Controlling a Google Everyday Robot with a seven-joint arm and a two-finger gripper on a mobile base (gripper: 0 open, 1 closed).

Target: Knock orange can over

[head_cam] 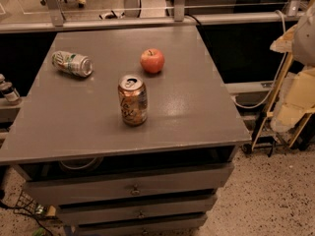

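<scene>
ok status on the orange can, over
gripper at right edge of view. orange can upright mid table, not knocked yet. apple behind it, green can on its side rear left, both apart from it.

No word, brand or number is reading legibly. The orange can [133, 100] is showing pale curling lettering on its side, but it is giving up no single letter. The green-and-white can [72, 64], lying behind and to the left of the orange can, is carrying dark markings that are just as unreadable. The gripper is not showing anywhere around the orange can.
</scene>
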